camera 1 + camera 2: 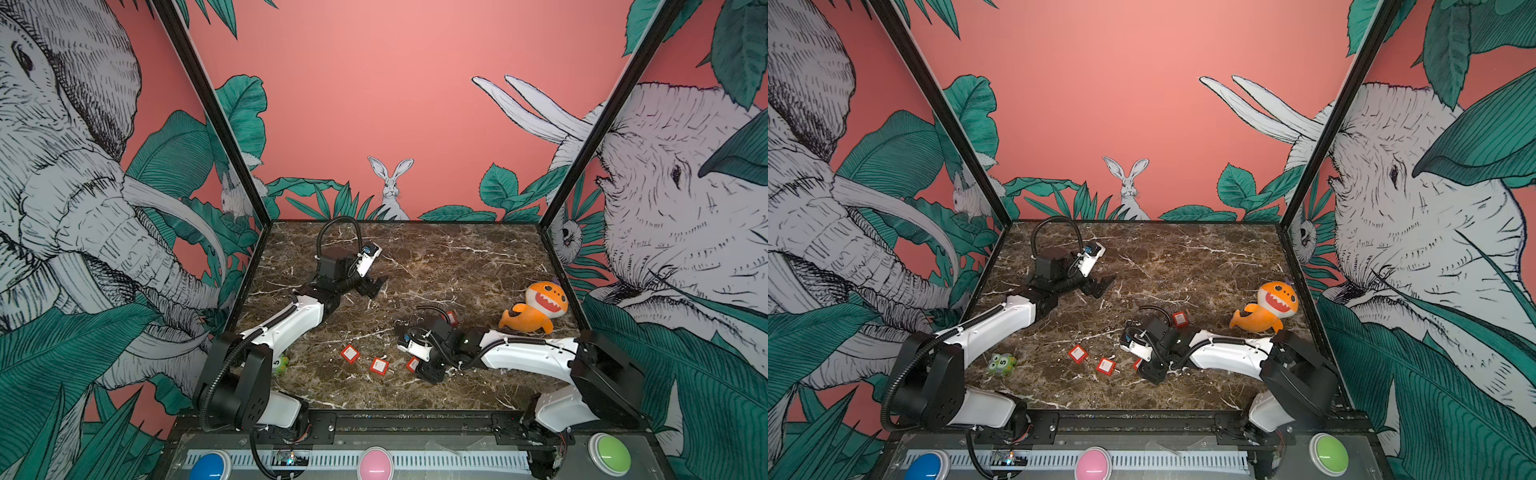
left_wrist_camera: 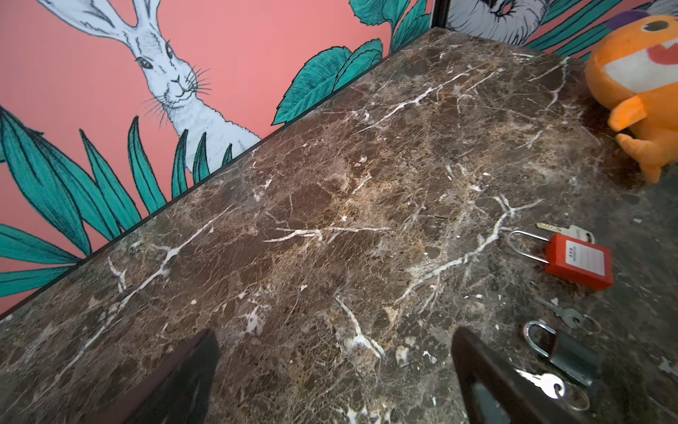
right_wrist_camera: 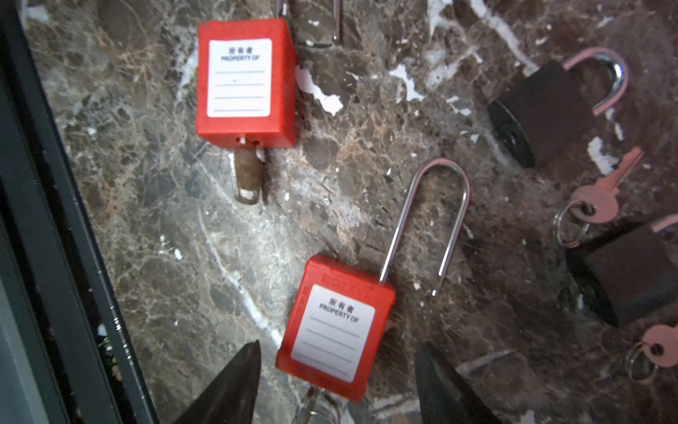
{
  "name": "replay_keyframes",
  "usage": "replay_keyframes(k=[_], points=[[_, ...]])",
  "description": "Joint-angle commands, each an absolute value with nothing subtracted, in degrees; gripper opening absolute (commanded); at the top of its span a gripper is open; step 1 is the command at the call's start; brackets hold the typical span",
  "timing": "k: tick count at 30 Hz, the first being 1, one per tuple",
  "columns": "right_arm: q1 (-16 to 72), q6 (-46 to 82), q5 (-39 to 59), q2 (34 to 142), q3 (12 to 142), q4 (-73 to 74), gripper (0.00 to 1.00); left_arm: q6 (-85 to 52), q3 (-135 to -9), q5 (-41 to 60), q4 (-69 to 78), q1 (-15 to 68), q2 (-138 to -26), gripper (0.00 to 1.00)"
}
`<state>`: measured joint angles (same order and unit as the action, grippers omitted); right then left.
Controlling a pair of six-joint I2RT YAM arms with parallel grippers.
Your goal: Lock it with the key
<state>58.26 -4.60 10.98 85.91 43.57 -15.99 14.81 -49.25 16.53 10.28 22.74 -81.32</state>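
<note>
Pink jungle-mural walls (image 1: 374,83) close in my brown marble worktop (image 1: 457,257) on three sides. An orange plush (image 1: 536,307) lies near the worktop's right edge, and a small green toy (image 1: 1003,365) marked 5 sits by my left arm near the front. My left gripper (image 2: 334,332) hangs released over bare marble toward the back, with nothing between its fingers. My right gripper (image 3: 337,345) is low near the front, spread apart with a finger on either side of a red padlock (image 3: 334,330), gaps showing on both sides. That padlock lies flat, label up, its shackle (image 3: 433,220) sprung with one leg free and a key (image 3: 312,403) in its base. Only the right wrist view shows this detail. It also shows a second red padlock (image 3: 244,80) with a second key (image 3: 249,176) inserted, black padlocks (image 3: 543,110) and loose ringed keys (image 3: 598,198). The left wrist view shows a third red padlock (image 2: 579,262) lying near the plush.
</note>
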Motion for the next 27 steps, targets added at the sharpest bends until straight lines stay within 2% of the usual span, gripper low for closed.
replay_keyframes(k=[1, 9, 15, 17, 21, 25, 27], points=[[59.2, -3.1, 6.8, 87.9, 45.6, -16.3, 0.67, 11.3, -51.0, 13.4, 9.6, 22.2, -80.9, 1.00], [61.1, 0.6, -1.8, 93.9, 49.3, -19.3, 0.64, 8.1, -41.0, 4.9, 26.2, 22.1, -76.9, 1.00], [62.0, 1.3, -2.3, 95.3, 50.0, -20.1, 0.56, 3.1, -44.0, 0.0, 20.8, 22.1, -78.4, 0.99], [62.1, 0.9, -1.6, 94.9, 49.6, -19.7, 0.52, 3.6, -46.0, 0.6, 16.5, 22.2, -79.0, 1.00], [62.1, -0.7, 0.0, 94.1, 49.4, -19.5, 0.44, 4.1, -44.0, 0.8, 20.0, 22.1, -78.2, 0.99], [62.1, -3.6, 0.6, 92.2, 49.0, -19.5, 0.32, 4.5, -42.1, -0.1, 22.3, 22.1, -76.7, 1.00], [62.1, -5.4, -0.1, 88.7, 48.7, -19.8, 0.28, 4.6, -41.6, 0.7, 22.5, 22.1, -76.1, 1.00]])
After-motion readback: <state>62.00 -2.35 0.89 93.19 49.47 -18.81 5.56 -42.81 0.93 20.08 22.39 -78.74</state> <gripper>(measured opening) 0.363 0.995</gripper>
